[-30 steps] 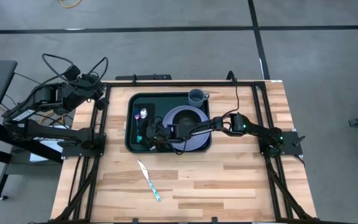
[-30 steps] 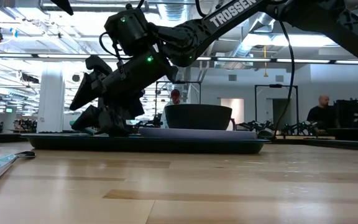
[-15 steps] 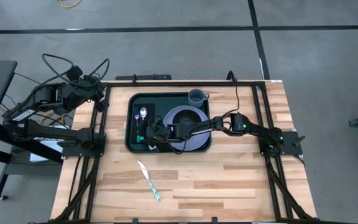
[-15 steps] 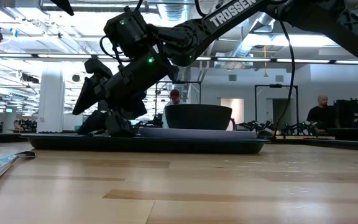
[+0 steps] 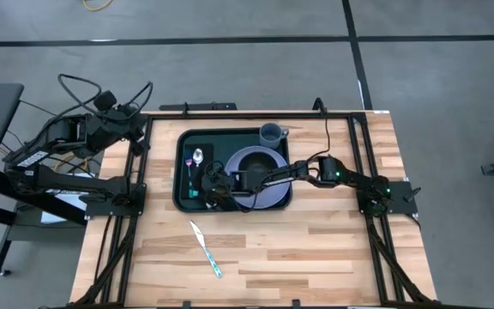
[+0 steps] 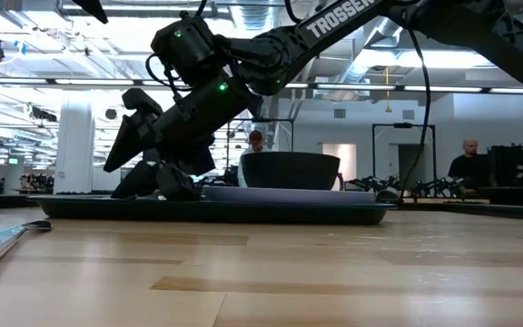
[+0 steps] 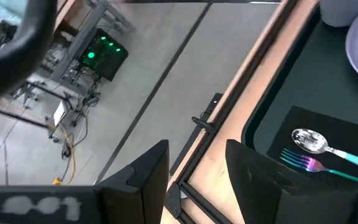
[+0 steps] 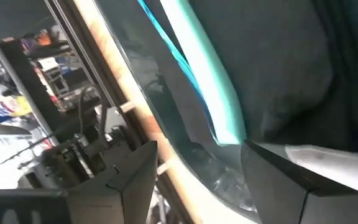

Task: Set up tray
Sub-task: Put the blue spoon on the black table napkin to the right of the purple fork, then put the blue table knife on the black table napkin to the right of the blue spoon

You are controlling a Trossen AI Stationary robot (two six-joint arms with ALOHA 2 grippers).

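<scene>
The tray (image 5: 183,196) sat mid-table, toward its far edge, plate (image 5: 260,163), cup (image 5: 271,133) and spoon (image 5: 196,157) aboard. My right gripper (image 5: 213,184) had lowered slightly toward the napkin, fingers spread, holding nothing, fork apparently delivered. Left gripper (image 7: 194,171) waited open off-table; the knife (image 5: 206,250) remained.

The tray (image 5: 178,167) is crowded: a plate (image 5: 260,163), a cup (image 5: 270,133) and cutlery (image 5: 196,165) fill it, and the right arm (image 5: 316,172) reaches across the plate. In front, open tabletop (image 5: 316,249) holds only a knife (image 5: 205,249).
</scene>
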